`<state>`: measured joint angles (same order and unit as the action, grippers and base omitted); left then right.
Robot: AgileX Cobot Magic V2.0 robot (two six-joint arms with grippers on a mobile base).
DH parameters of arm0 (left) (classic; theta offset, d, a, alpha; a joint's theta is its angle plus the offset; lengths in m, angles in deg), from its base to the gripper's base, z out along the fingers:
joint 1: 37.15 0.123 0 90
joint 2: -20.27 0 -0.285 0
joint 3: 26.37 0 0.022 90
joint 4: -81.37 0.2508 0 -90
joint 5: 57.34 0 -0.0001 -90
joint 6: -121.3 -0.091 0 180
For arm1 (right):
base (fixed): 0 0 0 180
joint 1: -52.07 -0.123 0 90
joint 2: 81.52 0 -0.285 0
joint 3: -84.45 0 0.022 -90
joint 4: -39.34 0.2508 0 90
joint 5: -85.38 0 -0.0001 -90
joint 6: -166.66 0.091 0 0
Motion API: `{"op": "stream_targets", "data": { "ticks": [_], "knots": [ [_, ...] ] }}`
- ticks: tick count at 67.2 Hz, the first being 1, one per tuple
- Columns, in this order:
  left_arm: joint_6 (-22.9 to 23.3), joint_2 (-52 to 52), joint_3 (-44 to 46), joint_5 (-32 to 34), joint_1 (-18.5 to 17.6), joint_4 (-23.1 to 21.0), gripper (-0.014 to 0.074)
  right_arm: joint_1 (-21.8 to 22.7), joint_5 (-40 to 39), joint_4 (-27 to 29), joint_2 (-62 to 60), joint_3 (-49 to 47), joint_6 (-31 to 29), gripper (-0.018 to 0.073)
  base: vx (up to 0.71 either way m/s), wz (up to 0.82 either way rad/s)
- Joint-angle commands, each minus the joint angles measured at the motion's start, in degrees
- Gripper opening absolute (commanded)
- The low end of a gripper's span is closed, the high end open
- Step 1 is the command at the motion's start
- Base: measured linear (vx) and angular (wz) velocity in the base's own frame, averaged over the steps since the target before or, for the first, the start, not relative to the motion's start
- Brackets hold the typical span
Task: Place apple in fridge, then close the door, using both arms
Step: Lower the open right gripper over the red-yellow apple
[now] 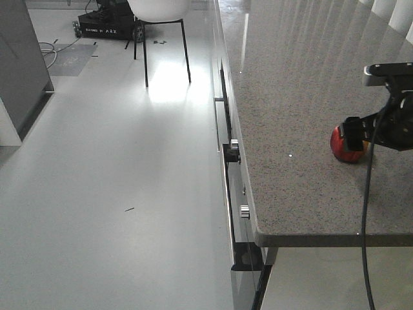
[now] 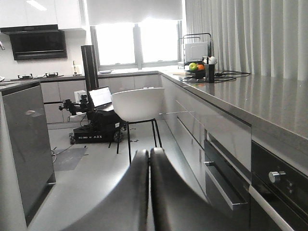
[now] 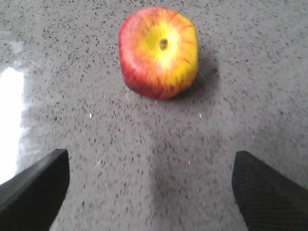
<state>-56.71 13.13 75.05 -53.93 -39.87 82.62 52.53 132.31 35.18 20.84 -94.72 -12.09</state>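
Right jaws apart, apple [image 3: 159, 52] just ahead on counter [image 3: 250, 110], clear of edges — left jaws together.

The speckled grey counter [image 1: 290, 97] carries one apple [image 1: 340, 147], resting directly on the stone toward its near end, yellow stem hollow turned up. At the far end sits a pile of fruit [image 2: 196, 67]. A white chair [image 1: 159, 10] stands on the pale floor [image 1: 116, 194] alongside.

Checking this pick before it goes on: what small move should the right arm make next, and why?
Probably ease the right gripper forward so its open jaws straddle the apple. It lies untouched on the counter, ahead of the jaws and roughly centred between them.
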Motion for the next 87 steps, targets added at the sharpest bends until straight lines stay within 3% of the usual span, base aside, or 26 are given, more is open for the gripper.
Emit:
{"op": "stream_targets", "data": {
  "ticks": [1, 42, 71, 87],
  "knots": [
    [0.2, 0.9, -0.7, 3.8, -0.1, -0.4, -0.0006, 0.2, -1.4, -0.3, 1.5, -5.1, -0.8, 0.0653, 0.00, 0.00],
    [0.2, 0.9, -0.7, 3.8, -0.1, -0.4, -0.0006, 0.2, 1.9, -0.9, 20.4, -24.0, -1.3, 0.0617, 0.00, 0.00],
    [0.2, 0.9, -0.7, 3.8, -0.1, -0.4, -0.0006, 0.2, 1.2, -2.9, 20.7, -24.8, -1.3, 0.0308, 0.00, 0.00],
    [0.2, 0.9, -0.7, 3.8, -0.1, -0.4, -0.0006, 0.0, 3.6, -1.6, 16.7, -24.8, -1.3, 0.0259, 0.00, 0.00]
  ]
}}
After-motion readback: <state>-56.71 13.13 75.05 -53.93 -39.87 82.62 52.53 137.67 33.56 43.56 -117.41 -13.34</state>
